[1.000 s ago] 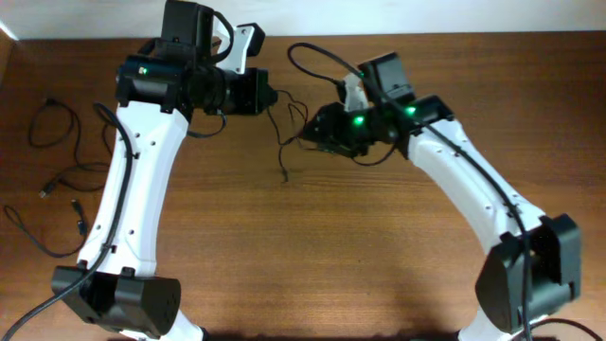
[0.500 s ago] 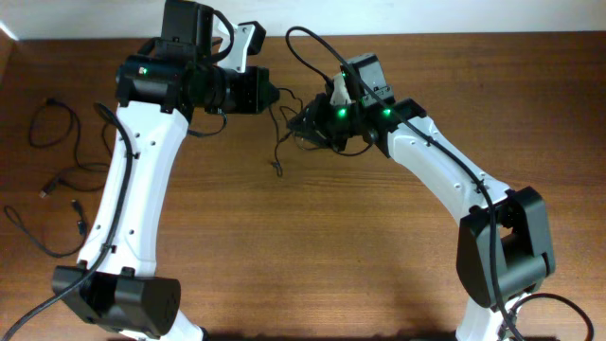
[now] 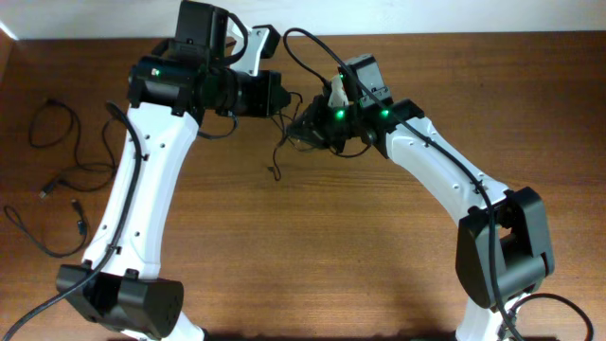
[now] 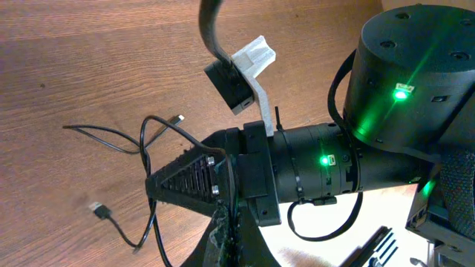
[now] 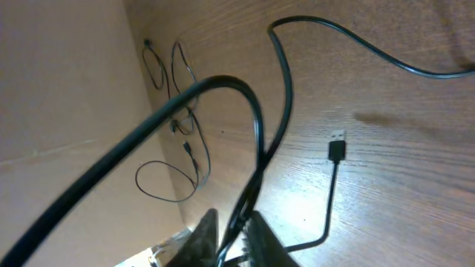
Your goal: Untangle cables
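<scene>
Where my two wrists nearly meet over the far side of the brown, wood-grain table, my right gripper is closing on a thin, glossy black cable. The strand rises from between the dark fingers and bends in a smooth curve. A flat, rectangular plug on a thin cord hangs in the air near it. My left gripper sits just beside the right one. Its tips are drawn together around strands of the same cable, next to the right's ribbed, wedge-shaped finger. A slack tail trails over the wood below us. Well apart, toward the table's left edge, the loose cables lie flat in thin round loops and open curves.
</scene>
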Available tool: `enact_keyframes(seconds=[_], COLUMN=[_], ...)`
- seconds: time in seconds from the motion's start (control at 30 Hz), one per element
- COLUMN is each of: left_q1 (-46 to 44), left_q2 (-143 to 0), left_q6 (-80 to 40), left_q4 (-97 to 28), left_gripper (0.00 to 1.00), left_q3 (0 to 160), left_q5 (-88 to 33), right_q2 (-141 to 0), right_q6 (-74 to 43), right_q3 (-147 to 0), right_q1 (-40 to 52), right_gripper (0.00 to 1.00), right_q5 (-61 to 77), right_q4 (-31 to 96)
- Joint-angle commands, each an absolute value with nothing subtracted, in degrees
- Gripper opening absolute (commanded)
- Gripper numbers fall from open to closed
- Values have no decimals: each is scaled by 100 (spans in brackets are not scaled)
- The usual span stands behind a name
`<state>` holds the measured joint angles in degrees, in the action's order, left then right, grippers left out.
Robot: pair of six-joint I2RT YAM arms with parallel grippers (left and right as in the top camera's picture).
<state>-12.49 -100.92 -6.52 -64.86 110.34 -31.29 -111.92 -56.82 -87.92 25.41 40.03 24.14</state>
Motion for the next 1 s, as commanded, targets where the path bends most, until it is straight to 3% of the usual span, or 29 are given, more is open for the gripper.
enact_keyframes(seconds=[0.0,0.07,0.13,0.2,0.27,0.43,0.6,0.8,0.97], left_q1=[-1249,-1278,-1275,-1275,-1278,-1251,-1188,-781,-851], left_q2=[-10038,-10038,-10038,-10042,-10095,-10405,-10724,-11115,-11651], left_q6=[-683,-683,-683,-683,-685,-683,-676,-620,-615], left_q4=[-6451,-6447,-6418,-6311,-6300,-6348,-6921,-7022,-6508], left_gripper=[0,0,0,0,0,0,0,0,0], left_q3=[10995,10993,10991,10991,10986,10984,10984,10663,10082], left_q5=[-3063,-3065,-3061,-2842,-2740,-2692,-1500,-1479,-3085], right_q2=[-11205,-11205,-11205,-11205,-11205,-11205,-11098,-10134,-9185], right_q6=[-5594,-5596,-5572,-5443,-5424,-5256,-4318,-4064,-4121], right_q3=[-8790,-8790,-8790,-8790,-8790,-8790,-8790,-8792,-8792], right_q1=[2598,2598,2598,2598,2598,2491,1964,805,711], right_gripper=[9,12,26,27,26,4,4,4,4], right_q5=[4032,4032,4034,4034,4034,4029,4032,4772,5601], right_q4=[2467,2464,2512,2646,2703,2749,2840,3081,2550])
